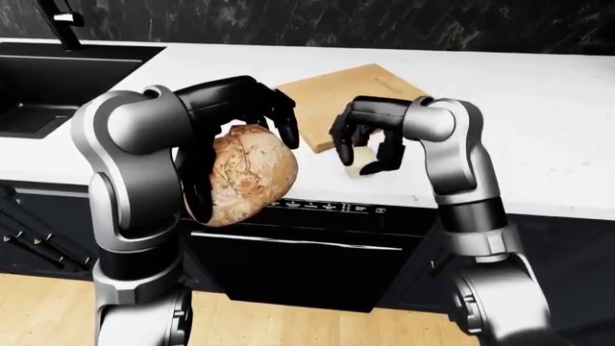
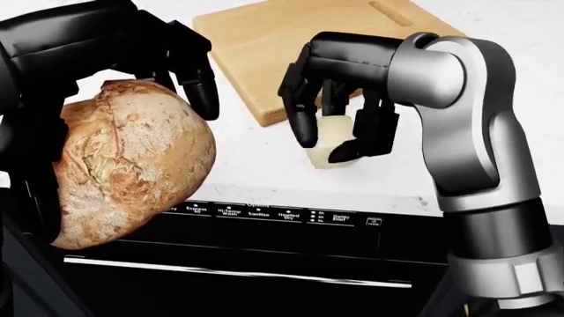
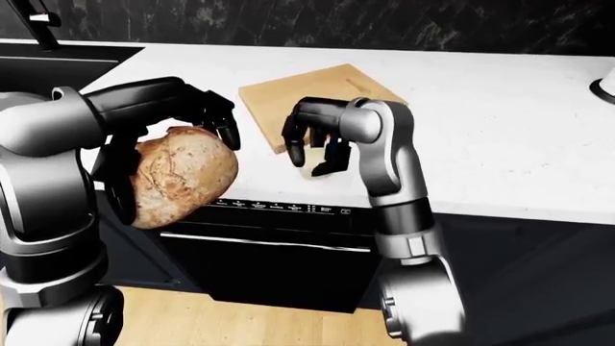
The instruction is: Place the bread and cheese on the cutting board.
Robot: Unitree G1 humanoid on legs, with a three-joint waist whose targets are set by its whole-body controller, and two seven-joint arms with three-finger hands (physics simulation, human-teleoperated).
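Left robot hand [image 2: 106, 99] clamped on bread [image 2: 123, 168], held off the bench [image 1: 538, 130] edge for carry. Right robot hand [image 2: 339, 135] fingers curled round cheese [image 2: 330, 142], near cutting board [image 2: 291, 39]; firm pinch can't tell

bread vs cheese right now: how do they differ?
The bread is a large round brown crusty loaf; the cheese is a small pale block. The bread is held up off the counter in the left hand; the cheese sits on the white counter with the right hand's fingers around it. Neither is on the cutting board yet.
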